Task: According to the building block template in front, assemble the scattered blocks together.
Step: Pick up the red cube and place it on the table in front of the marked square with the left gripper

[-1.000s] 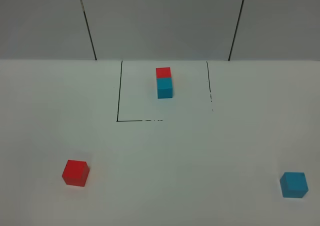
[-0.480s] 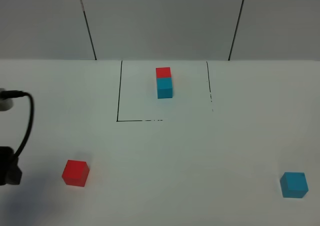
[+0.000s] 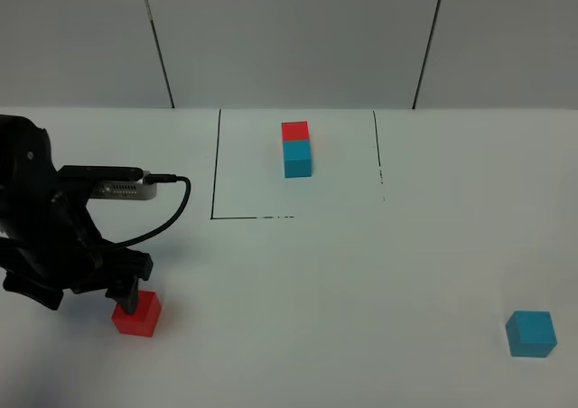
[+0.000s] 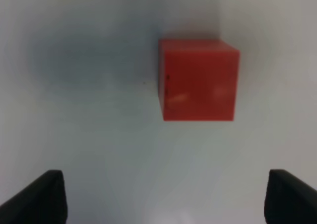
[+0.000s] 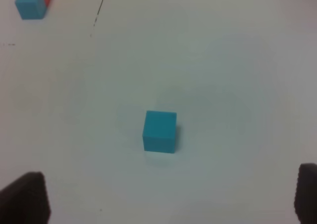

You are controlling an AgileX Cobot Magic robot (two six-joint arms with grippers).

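Exterior high view: the left end effector (image 3: 129, 298) hangs at the near-left part of the white surface (image 3: 361, 273), right at the loose red cube (image 3: 137, 316); whether it touches the cube cannot be told. In the left wrist view its fingers stand wide apart with nothing between them, and the red cube lies ahead of the tips on the surface. The loose cyan cube (image 3: 530, 333) sits alone at the near right, well apart from the red one. The right end effector (image 5: 166, 199) is spread wide and empty, hovering short of that cube. The template pair (image 3: 296, 149), red behind cyan and joined, rests inside the black outline (image 3: 215, 173) at the far middle.
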